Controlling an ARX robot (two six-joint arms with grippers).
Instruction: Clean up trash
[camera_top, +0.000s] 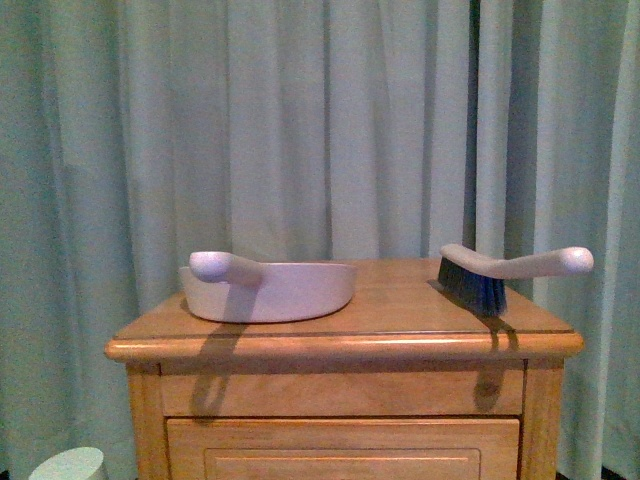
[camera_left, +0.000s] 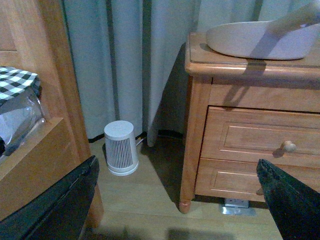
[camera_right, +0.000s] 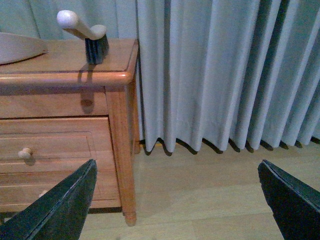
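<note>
No white wad of trash shows in any view. A pale dustpan (camera_top: 270, 288) lies on the left of the wooden nightstand top (camera_top: 400, 300); it also shows in the left wrist view (camera_left: 260, 37). A hand brush (camera_top: 500, 272) with dark bristles lies on the right of the top, handle pointing right; it also shows in the right wrist view (camera_right: 85, 37). My left gripper (camera_left: 177, 200) is open and empty, raised in front and to the left of the nightstand. My right gripper (camera_right: 177, 200) is open and empty, raised in front and to the nightstand's right. Neither arm shows in the front view.
Grey-green curtains (camera_top: 320, 120) hang behind the nightstand. A small white ribbed cylinder device (camera_left: 120, 147) stands on the wood floor by the curtain. A wooden bed frame (camera_left: 45, 150) with checked fabric is at the left. The nightstand has drawers with round knobs (camera_left: 287, 146).
</note>
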